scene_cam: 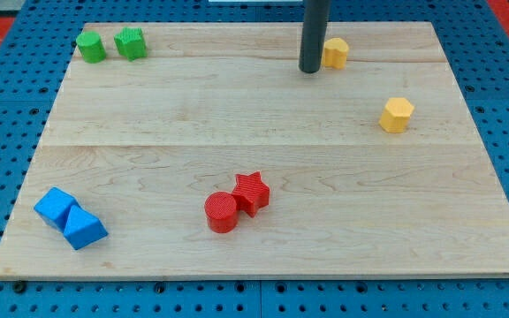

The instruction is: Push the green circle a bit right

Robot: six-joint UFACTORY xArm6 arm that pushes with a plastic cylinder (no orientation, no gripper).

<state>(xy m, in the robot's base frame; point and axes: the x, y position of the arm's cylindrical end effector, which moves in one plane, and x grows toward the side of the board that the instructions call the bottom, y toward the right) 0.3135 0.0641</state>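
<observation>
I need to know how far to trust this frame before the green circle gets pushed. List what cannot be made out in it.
1. Camera view: the rod runs off the view's top, so the arm above is unseen.
2. My tip stands just left of a yellow block, hiding its left part; its shape and any contact are unclear.

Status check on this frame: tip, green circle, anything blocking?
My tip at view's top, beside yellow block, far from the greens. Green circle top left. Green star just off its right side, in the way.
</observation>
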